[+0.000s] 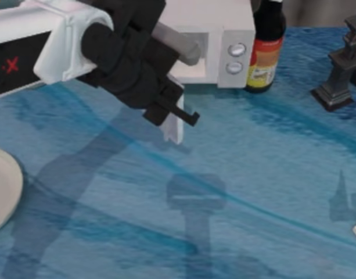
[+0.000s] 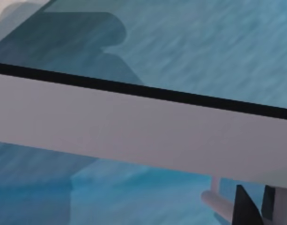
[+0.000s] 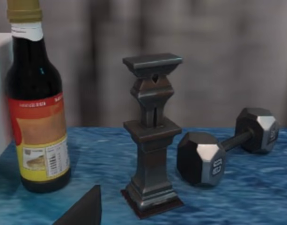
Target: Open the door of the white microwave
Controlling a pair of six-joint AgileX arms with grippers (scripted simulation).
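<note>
Left hand (image 1: 176, 110) clamped on door (image 1: 176, 125) edge, swung wide from white microwave (image 1: 215, 43); stiff, light panel, hinge-guided.

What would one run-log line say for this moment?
task: open door | left gripper: at edge of door, fingers state unclear | door: swung out from white microwave | right arm: parked, out of top view

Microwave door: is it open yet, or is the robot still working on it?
Mostly open. The door has swung out from the microwave toward the table's front, edge-on in the top view, and the inside shows. The left gripper is at the door's outer edge, seemingly gripping it. What's left: perhaps a little more swing, then letting go. The right arm isn't in the top view; its camera faces the bottle.
</note>
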